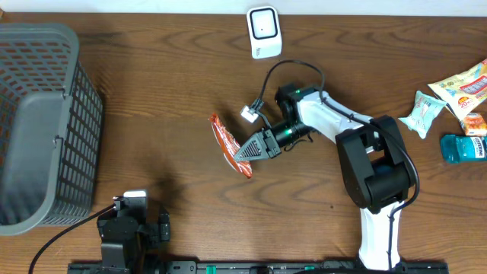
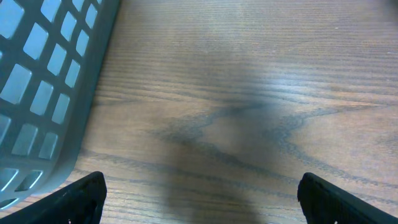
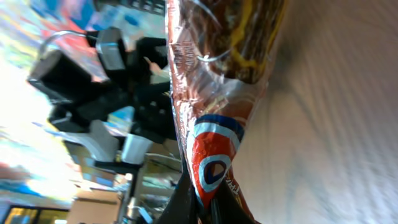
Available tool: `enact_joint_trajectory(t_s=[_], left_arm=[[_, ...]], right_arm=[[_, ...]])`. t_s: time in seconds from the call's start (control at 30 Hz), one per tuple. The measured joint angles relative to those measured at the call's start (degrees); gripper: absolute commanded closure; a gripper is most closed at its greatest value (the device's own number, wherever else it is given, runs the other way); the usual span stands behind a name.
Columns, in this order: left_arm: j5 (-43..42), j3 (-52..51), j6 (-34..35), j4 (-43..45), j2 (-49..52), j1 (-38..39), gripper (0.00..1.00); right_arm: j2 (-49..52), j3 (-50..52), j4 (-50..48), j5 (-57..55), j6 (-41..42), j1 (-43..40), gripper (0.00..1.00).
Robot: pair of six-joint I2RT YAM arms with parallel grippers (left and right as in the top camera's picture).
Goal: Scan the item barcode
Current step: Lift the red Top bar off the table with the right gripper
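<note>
The orange packet (image 1: pixel 224 135), long from 11 to 5 o'clock, is pinched in the closed right hand (image 1: pixel 243 151), with the white scanner (image 1: pixel 263 32) seen at 12 o'clock.

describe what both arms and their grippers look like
The right arm has white links and bulky black joints, with a thin black cable looping over its wrist to a small white plug. The right gripper is a grey tapered wedge. The left arm and left gripper are black.

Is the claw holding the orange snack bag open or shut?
Shut: the right gripper pinches the orange snack bag between its fingers.
</note>
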State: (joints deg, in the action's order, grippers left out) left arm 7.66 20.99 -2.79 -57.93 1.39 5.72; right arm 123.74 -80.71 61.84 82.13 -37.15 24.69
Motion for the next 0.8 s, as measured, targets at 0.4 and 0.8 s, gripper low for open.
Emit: enact_joint_trajectory(t_s=[0.4, 0.8], left_arm=[[0.0, 0.0, 0.0, 0.02, 0.0, 0.0, 0.02], [0.0, 0.0, 0.02, 0.02, 0.0, 0.0, 0.02]], right_arm=[[0.0, 0.46, -1.73, 4.52, -3.08, 5.09, 0.99], [0.0, 0.46, -2.12, 4.92, -3.43, 6.14, 0.99]])
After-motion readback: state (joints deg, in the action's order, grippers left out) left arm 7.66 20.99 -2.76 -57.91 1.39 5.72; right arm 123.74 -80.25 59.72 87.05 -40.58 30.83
